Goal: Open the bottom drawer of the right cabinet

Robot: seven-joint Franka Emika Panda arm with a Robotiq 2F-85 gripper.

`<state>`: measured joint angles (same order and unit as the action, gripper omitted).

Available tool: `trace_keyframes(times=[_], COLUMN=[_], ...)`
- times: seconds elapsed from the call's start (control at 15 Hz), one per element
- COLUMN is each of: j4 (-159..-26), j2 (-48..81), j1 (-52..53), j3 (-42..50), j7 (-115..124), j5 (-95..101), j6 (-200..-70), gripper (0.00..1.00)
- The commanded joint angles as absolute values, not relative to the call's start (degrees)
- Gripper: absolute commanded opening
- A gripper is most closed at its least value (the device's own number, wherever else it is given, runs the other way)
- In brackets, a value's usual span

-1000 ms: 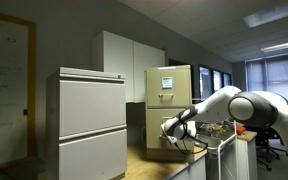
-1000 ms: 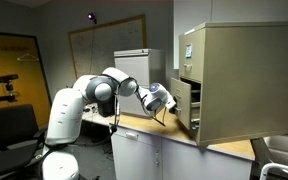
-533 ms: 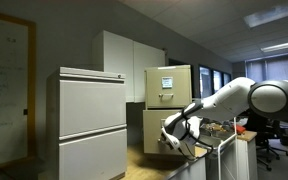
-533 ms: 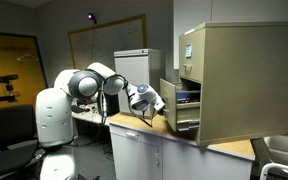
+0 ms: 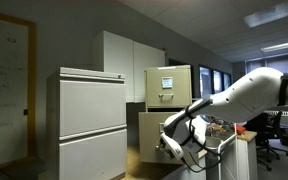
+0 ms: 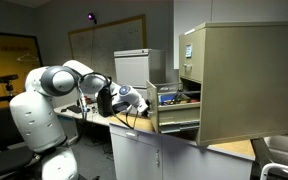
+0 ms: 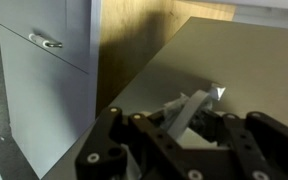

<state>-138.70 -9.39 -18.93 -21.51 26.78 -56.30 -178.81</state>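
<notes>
The right cabinet (image 5: 170,82) is tall, tan, with white papers on its upper front; it shows in both exterior views (image 6: 246,80). Its bottom drawer (image 5: 149,128) stands pulled well out, with jumbled odds and ends visible inside (image 6: 176,98). My gripper (image 5: 170,145) is at the drawer's front (image 6: 144,104). In the wrist view the tan drawer front (image 7: 234,60) fills the right side. There my gripper's (image 7: 189,118) fingers are closed around the small metal handle.
A pale grey two-drawer cabinet (image 5: 92,120) stands close beside the drawer, also in the wrist view (image 7: 44,80). Tall white cupboards (image 5: 124,58) stand behind. The cabinets rest on a wooden counter (image 6: 234,148). An office chair (image 6: 9,128) stands beyond the robot's base.
The bottom drawer has slid steadily further out of the tan cabinet. My gripper has moved away from the cabinet with the drawer front.
</notes>
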Motion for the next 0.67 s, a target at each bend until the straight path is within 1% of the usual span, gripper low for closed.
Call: trace_keyframes(times=[0.0,0.07,0.13,0.2,0.33,0.47,0.53,0.6], j4=[-147.43,-148.61,-150.06,-150.92,-153.19,-154.54,-154.82,-154.75], j2=[-15.81,-17.37,-18.56,-19.18,-21.52,-23.55,-24.68,-25.91], j1=[-5.87,-7.87,-6.53,-6.39,-8.27,-11.32,-13.2,-14.65], j3=[-15.45,-18.53,-18.28,-18.69,-20.6,-22.88,-24.03,-24.7], j7=[27.55,27.45,28.59,28.9,30.98,33.62,36.02,38.13], j5=[-57.68,-59.19,-58.57,-57.65,-54.26,-49.38,-46.53,-44.03], j6=[-175.34,-175.05,-175.29,-174.45,-171.25,-167.32,-165.47,-163.75], gripper=[0.04,0.3,0.31,0.36,0.52,0.67,0.76,0.82])
